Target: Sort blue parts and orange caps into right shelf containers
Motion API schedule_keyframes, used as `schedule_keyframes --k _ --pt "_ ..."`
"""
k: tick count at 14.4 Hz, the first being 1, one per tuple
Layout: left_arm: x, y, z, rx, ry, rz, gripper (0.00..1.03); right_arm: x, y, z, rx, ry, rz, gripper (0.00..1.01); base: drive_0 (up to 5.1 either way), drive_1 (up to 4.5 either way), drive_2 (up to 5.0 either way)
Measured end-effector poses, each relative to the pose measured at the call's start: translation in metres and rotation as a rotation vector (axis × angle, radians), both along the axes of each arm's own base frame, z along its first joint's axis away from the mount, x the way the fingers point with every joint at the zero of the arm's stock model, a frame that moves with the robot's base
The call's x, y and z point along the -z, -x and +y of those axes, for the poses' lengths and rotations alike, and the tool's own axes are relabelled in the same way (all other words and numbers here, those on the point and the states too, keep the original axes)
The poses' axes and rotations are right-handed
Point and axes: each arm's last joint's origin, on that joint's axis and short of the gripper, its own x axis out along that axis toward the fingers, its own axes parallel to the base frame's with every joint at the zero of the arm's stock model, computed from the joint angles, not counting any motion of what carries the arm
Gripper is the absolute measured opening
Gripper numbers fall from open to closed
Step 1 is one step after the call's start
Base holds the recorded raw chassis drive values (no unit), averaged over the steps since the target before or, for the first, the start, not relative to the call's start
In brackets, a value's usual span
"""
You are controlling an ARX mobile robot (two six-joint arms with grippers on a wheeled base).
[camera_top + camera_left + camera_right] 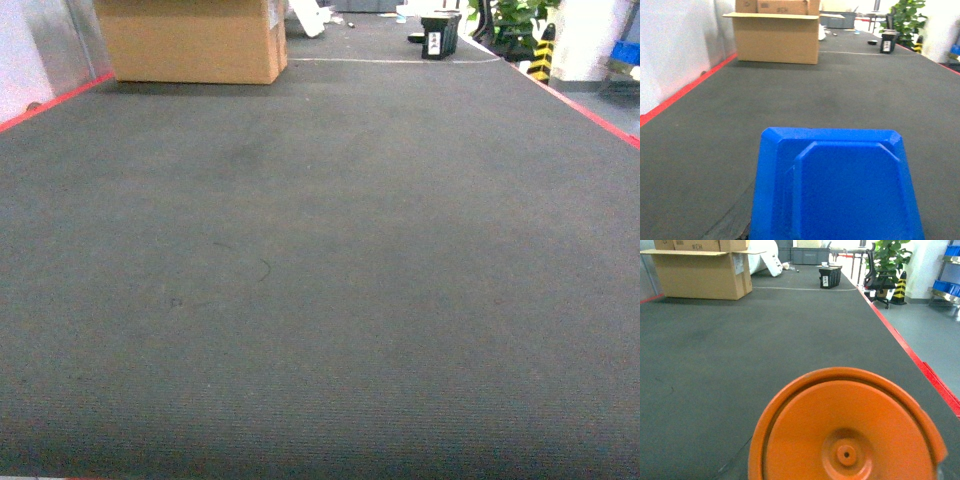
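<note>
Left wrist view: a glossy blue moulded plastic part (837,187) fills the lower frame, close to the camera, above the dark grey covered table (320,280). Right wrist view: a round orange plastic cap (847,427) looms equally close. Each pincer is partly closed on its object. A brown cardboard box (192,40) sits far back left.
</note>
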Motion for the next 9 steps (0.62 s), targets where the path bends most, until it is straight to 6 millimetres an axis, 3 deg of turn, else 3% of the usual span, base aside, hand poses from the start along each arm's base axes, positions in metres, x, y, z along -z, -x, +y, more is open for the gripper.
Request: schedule_keyframes --k 9 --pt "0.022 0.016 0.001 0.003 0.003 0.022 0.42 0.016 0.000 0.000 0.000 0.000 -0.010 0.45 0.0 0.00 0.0"
